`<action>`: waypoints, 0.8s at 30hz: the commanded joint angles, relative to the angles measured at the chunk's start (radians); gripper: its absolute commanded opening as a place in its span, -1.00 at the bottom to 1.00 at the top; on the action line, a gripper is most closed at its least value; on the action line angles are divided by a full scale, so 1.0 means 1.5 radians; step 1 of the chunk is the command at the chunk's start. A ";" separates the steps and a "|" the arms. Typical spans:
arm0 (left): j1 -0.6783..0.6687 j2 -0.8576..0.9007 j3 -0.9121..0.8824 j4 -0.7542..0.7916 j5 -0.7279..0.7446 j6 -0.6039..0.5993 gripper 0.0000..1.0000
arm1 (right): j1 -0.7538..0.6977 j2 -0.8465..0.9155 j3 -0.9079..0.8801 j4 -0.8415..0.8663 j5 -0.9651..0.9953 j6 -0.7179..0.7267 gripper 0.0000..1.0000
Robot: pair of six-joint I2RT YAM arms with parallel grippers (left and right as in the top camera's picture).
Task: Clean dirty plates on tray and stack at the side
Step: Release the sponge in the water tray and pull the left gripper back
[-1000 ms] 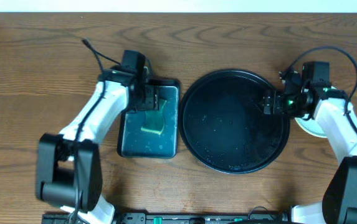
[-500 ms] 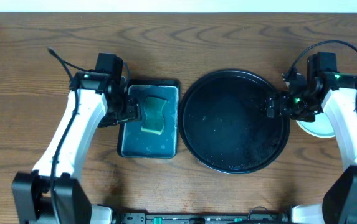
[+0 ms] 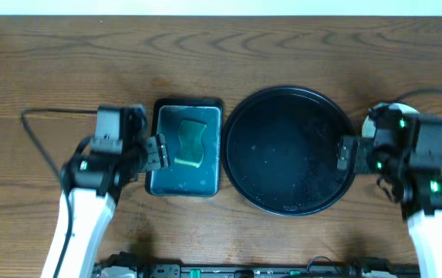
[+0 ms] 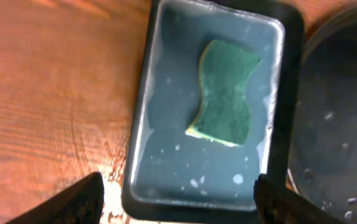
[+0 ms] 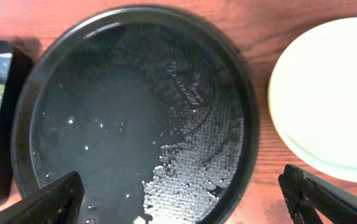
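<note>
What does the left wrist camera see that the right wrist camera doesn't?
Only the left wrist camera shows the whole green sponge, lying in the wet small tray. Only the right wrist camera shows nearly all of the wet black round tray, with no plate in it, and the pale plates stacked beside it. Both show the wooden table, some of each tray, and water drops. The right wrist camera catches just a sliver of the small tray and sponge at its left edge.
</note>
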 commanded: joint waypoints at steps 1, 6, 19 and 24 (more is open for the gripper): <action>0.002 -0.069 -0.050 0.019 -0.006 -0.006 0.73 | 0.006 -0.071 -0.037 0.004 0.009 0.006 0.99; 0.002 -0.101 -0.065 0.018 -0.006 -0.006 0.74 | 0.006 -0.122 -0.047 -0.007 0.008 0.007 0.98; 0.002 -0.086 -0.065 0.018 -0.006 -0.006 0.75 | 0.006 -0.123 -0.047 -0.010 0.009 0.006 0.99; 0.002 -0.086 -0.065 0.018 -0.006 -0.006 0.75 | 0.006 -0.123 -0.047 -0.018 0.008 0.007 0.99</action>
